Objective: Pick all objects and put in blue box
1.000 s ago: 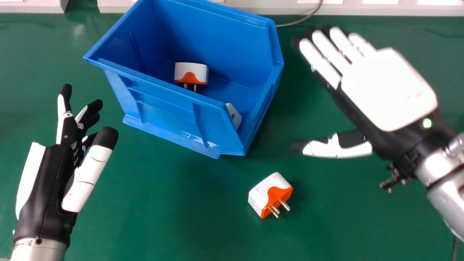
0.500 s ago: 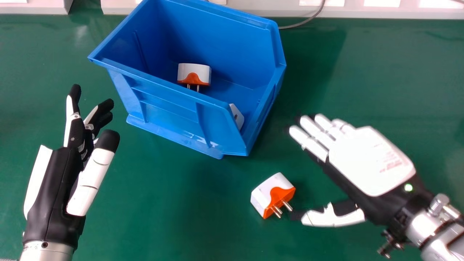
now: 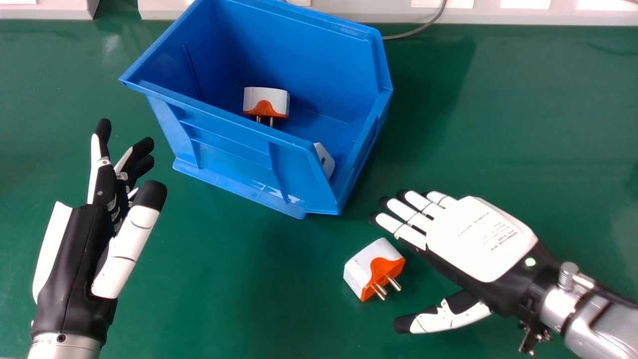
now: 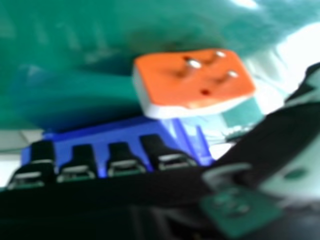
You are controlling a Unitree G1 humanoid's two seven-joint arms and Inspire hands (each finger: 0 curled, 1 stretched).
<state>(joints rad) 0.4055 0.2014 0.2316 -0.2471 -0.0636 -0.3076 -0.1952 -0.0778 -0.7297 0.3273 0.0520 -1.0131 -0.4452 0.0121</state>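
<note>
We see the right hand (image 3: 481, 239) spread, holding nothing; plug adapter (image 3: 366, 267) on table (image 3: 224, 299), near its thumb; likely light, stiff, slick; grip white sides, clear of prongs (image 3: 380, 290).

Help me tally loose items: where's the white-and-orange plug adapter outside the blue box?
In the head view, right of centre, the adapter lies on the green tabletop, beside the right hand.

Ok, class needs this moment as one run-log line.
right hand: open, beside plug adapter | adapter: on table, outside blue box | left hand: open, idle
</note>
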